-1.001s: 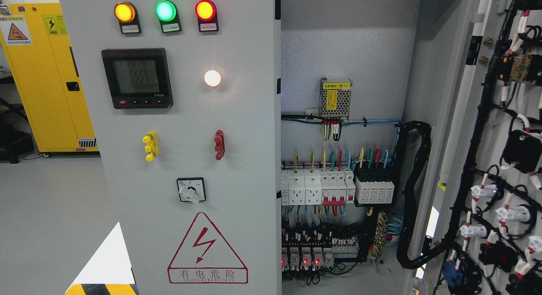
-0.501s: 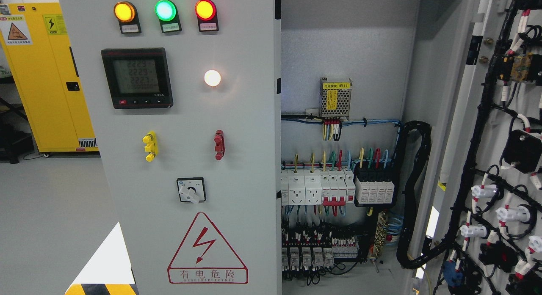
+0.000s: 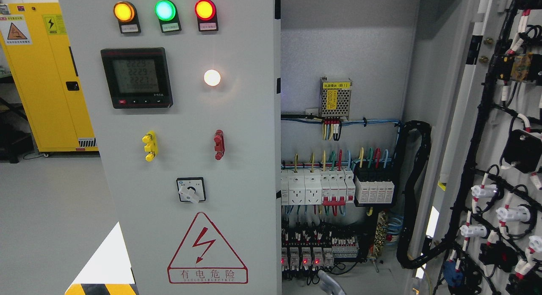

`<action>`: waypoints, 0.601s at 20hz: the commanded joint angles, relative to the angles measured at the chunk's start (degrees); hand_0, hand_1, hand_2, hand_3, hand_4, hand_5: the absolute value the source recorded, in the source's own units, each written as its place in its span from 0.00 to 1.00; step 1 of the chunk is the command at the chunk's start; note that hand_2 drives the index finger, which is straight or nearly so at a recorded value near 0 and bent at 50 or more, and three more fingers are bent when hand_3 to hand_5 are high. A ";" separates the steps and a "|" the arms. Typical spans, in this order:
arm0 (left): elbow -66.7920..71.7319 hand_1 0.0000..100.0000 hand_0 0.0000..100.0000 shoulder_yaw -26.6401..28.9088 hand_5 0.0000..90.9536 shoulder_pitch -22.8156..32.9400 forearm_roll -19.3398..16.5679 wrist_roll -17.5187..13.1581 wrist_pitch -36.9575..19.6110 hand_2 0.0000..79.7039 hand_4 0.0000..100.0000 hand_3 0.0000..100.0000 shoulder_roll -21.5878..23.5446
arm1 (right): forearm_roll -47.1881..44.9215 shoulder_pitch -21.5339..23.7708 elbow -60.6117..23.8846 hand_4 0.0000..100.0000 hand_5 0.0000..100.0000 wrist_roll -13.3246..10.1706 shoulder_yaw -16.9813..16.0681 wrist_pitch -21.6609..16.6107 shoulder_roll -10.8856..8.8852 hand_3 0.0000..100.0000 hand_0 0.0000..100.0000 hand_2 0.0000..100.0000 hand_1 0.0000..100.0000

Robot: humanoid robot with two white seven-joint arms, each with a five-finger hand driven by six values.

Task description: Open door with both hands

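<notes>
grey steel made up both doors – the left door [image 3: 245, 180] sat closed across the cabinet front, while the right door [image 3: 499, 117] stood swung wide at the picture's right, its wired inner face showing. a sliver of a pale metallic hand [image 3: 330, 285] poked up at the bottom edge, just below the relay rows; which arm it belonged to, and how its fingers were set, could not be told.

to do the step well, the hand should probably go to the closed door's free edge by the gap and stay clear of the live wiring just beside it, pulling smoothly outward about the hinge – no jerk.

counted on the left door: three coloured lamps [image 3: 164, 10] in a row, one white lamp [image 3: 212, 78], one meter [image 3: 136, 78], one yellow terminal block [image 3: 149, 146], one red terminal block [image 3: 219, 144], one rotary switch [image 3: 191, 190] and one warning triangle [image 3: 207, 249]. inside hung one power supply [image 3: 335, 98].
</notes>
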 commanded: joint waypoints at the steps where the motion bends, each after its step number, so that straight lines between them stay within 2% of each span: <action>1: 0.02 0.00 0.00 0.01 0.00 -0.88 0.00 0.08 -0.02 0.00 0.00 0.00 0.08 | 0.03 -10.58 2.31 0.00 0.00 -0.16 -0.39 3.64 5.75 0.00 0.23 0.00 0.03; 4: 0.02 0.00 0.00 0.00 0.00 -0.88 0.00 0.08 -0.02 0.00 0.00 0.00 -0.01 | 0.03 -15.93 6.43 0.00 0.00 -0.33 -1.09 6.89 7.50 0.00 0.23 0.00 0.03; 8: 0.02 0.00 0.00 -0.17 0.00 -0.88 -0.08 0.08 -0.02 0.00 0.00 0.00 -0.01 | 0.03 -21.56 12.76 0.00 0.00 -0.33 -5.48 10.85 10.58 0.00 0.23 0.00 0.03; 12: 0.02 0.00 0.00 0.01 0.00 -0.88 -0.08 0.08 -0.02 0.00 0.00 0.00 -0.01 | 0.03 -27.28 18.74 0.00 0.00 -0.33 -6.01 12.26 10.59 0.00 0.23 0.00 0.03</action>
